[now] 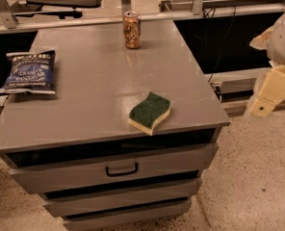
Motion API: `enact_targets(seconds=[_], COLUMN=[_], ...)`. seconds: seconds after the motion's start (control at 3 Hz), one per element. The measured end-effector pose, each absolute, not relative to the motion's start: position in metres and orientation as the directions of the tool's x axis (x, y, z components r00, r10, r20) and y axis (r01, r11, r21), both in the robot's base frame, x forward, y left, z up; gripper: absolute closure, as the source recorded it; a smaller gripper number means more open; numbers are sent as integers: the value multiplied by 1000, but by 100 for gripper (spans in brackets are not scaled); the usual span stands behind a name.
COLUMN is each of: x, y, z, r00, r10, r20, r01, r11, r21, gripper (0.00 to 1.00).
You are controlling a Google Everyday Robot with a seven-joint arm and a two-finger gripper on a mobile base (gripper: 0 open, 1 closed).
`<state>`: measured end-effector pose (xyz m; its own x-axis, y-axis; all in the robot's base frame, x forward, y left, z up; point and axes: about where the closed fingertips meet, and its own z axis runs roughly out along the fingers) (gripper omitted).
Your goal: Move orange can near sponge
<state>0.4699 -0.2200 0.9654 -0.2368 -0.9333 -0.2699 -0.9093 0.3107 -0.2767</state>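
Wide bare middle of the tabletop (99, 85) — its three things all sit near the edges.
The hand (264, 99) hangs off the right side, apart from the tabletop, over open floor (258, 177). Bare surface lies between the can (131, 30) at the back edge and the sponge (149, 111) at the front edge. The chip bag (28, 72) sits far left — a metal rail (75, 22) runs close behind the can.
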Motion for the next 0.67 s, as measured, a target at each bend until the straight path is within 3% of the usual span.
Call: enact_targets(seconds=[0.67], x=[605], y=[-199], z=[945], r00=[-176], r10=[-855], r20=[-488], r01=[-869], r11=[367], r21=[-331], gripper=[0])
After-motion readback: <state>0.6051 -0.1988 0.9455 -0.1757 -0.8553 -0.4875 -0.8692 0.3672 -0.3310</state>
